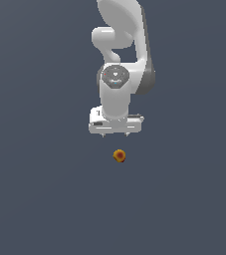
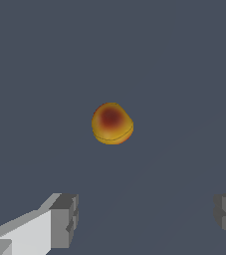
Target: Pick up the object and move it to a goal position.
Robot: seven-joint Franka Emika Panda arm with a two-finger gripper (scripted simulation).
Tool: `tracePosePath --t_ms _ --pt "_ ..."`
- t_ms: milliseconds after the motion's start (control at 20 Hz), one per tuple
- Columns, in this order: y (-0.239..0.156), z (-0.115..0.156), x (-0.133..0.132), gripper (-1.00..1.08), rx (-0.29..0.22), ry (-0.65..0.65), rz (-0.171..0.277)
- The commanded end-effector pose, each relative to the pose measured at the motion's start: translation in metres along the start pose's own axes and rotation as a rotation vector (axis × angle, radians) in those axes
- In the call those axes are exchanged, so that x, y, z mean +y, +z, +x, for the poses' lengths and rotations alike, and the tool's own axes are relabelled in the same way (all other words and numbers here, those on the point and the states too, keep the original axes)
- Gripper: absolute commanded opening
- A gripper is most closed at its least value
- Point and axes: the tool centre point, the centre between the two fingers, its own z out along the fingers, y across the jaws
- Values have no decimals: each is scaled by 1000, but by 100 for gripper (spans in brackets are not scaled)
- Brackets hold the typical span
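Flat, even, dim light; both renders soft and low-resolution, without cast shadows or glare.

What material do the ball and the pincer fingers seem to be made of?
Ball: a matte orange-yellow skin shading to a red patch, with a thin seam line and no sharp highlight; it looks like fruit or painted rubber, but the render leaves that open. Pincer fingers: flat grey blocky pads on white bodies, probably hard plastic or painted metal.

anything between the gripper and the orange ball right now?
No. In both views only bare grey floor shows between the open gripper and the ball.
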Motion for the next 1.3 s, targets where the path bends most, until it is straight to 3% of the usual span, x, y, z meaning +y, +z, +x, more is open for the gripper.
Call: tracePosePath --t_ms 0,600,1250 --pt "0 0 -1 100 0 -4 2" --pt "6 5 -2 100 7 -74 -4" --pt "32 24 -9 100 38 -390 -26"
